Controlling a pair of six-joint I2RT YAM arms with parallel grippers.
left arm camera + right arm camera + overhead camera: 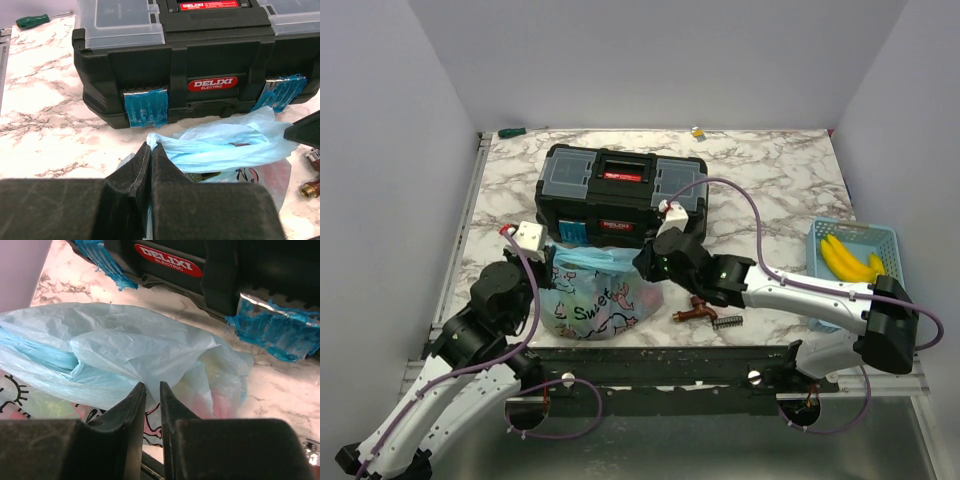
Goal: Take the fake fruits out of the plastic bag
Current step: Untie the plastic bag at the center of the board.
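On the marbled counter (770,180), just in front of the black Delixi toolbox (620,190), the plastic bag (595,300) sits at lower centre of the overhead frame, bulging with its contents. The left hand (151,149) is pinched tight on the bag's left rim. The right hand (150,390) is slightly open at its right side. To open the mouth well, close the right hand on the film, then draw the two grips apart and slightly upward, gently, so the thin film spreads rather than tears or slips.
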